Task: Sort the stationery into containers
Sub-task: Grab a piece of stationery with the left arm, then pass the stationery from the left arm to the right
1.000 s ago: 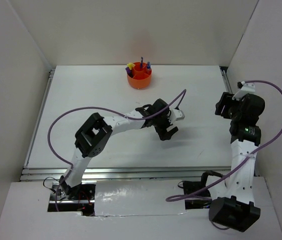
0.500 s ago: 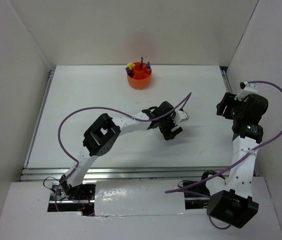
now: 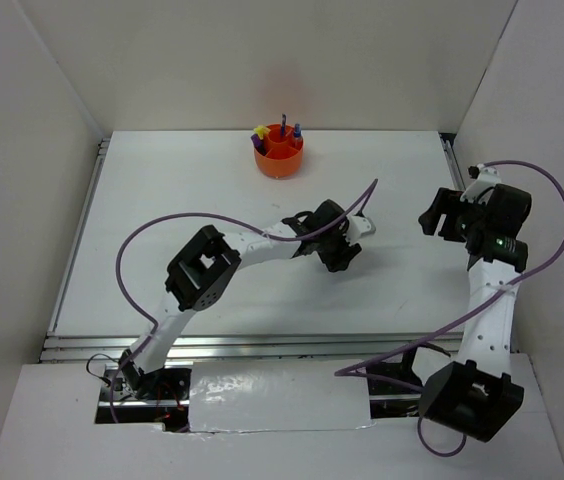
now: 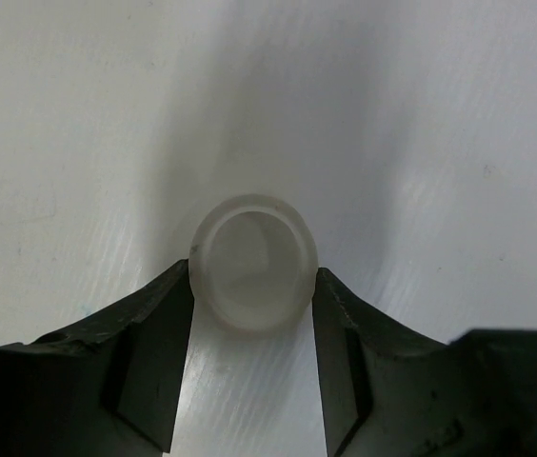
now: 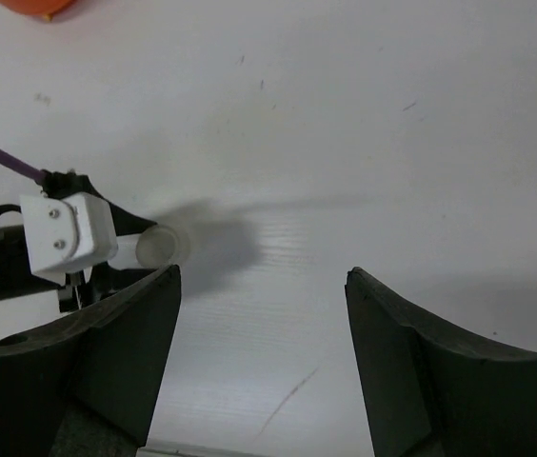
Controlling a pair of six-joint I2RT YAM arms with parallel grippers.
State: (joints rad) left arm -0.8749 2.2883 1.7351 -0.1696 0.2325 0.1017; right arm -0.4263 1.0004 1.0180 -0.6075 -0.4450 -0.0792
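Observation:
A clear tape ring [image 4: 254,262] lies on the white table between the jaws of my left gripper [image 4: 252,286], and both fingertips touch its sides. From above, that gripper [image 3: 340,258] is low over the middle of the table and hides the ring. The right wrist view shows the ring [image 5: 159,245] beside the left wrist's white block. My right gripper [image 5: 264,276] is open over bare table with nothing between its fingers; it hangs at the right side [image 3: 432,218]. The round orange organiser [image 3: 279,155] stands at the far edge with highlighters and pens upright in it.
White walls close in the table on three sides. A metal rail [image 3: 262,346] runs along the near edge. Purple cables [image 3: 162,228] loop over both arms. A sliver of the orange organiser [image 5: 40,5] shows at the top left of the right wrist view.
The left gripper's jaws have closed in from wide open onto the tape ring. The right gripper has opened wider and its wrist has swung slightly left.

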